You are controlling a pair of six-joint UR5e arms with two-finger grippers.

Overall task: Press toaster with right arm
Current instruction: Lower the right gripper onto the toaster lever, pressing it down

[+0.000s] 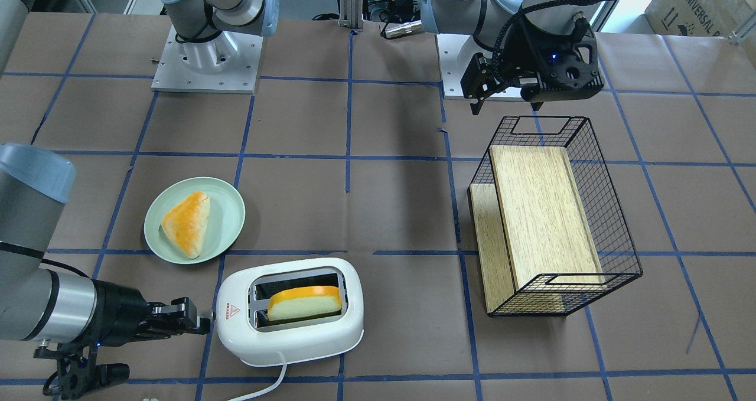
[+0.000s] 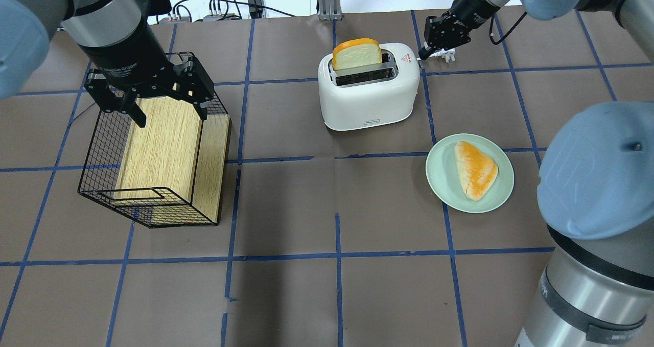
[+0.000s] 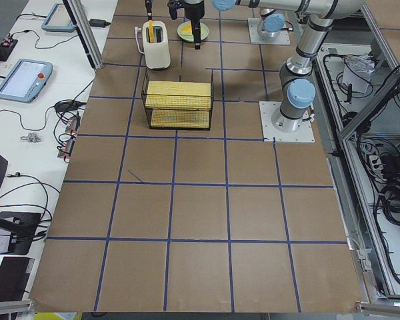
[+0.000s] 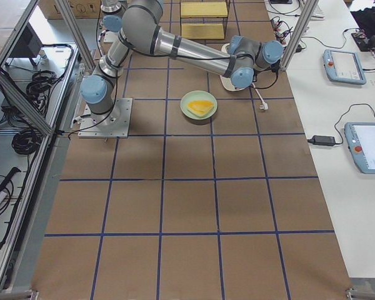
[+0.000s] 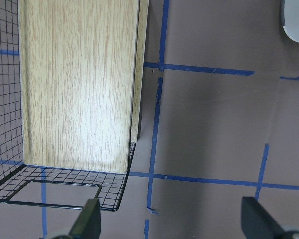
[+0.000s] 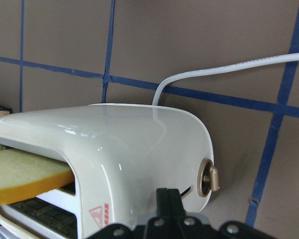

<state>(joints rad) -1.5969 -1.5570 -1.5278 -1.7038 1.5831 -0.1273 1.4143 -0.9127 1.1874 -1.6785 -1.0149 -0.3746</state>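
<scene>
I count one glossy white two-slot toaster [image 2: 368,94], one orange-crusted bread slice [image 2: 356,54], one round pale-green plate [image 2: 442,181], one golden triangular pastry [image 2: 475,169], one black wire basket [image 2: 100,153], and two black hands: left hand [image 2: 169,114], right hand [image 2: 424,55].

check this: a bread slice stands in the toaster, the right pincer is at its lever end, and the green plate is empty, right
The green plate is not empty: a triangular bread piece lies on it, clear in the overhead view. The rest holds: slice in the toaster, right pincer at its lever end.
</scene>
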